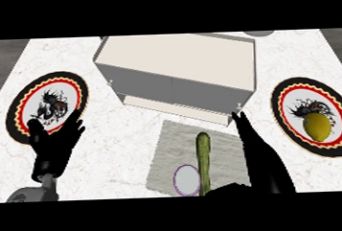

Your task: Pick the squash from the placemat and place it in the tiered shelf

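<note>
A white marbled table [111, 153] fills the head view. At its far middle stands the pale beige, box-shaped tiered shelf [176, 64], its flat top facing up and a lower ledge showing along its near edge. Just in front of the shelf lies a grey rectangular cloth placemat [173, 141], its far edge close to the shelf's ledge.

Two round plates with black rims, red-and-yellow bands and dark drawings on white flank the middle. The left plate [69, 98] sits beside the shelf's left corner, and the right plate [300, 96] is close to the shelf on the other side.

The black right hand [260, 157] lies over the placemat's right part, its fingers straight and together, holding nothing, with the fingertips pointing at the shelf's near right corner. The black left hand [54, 143] rests with fingers up and relaxed at the near edge of the left plate.

The long, dark green squash [203, 152] lies on the placemat, lengthwise toward the shelf, just left of the right hand. The hand's lower part shows close to the squash's near end, though it is hard to say whether they touch.

A yellow, lemon-like fruit [318, 125] sits on the right plate. A small white disc with a purple rim [186, 179] lies on the placemat, just left of the squash's near end.
</note>
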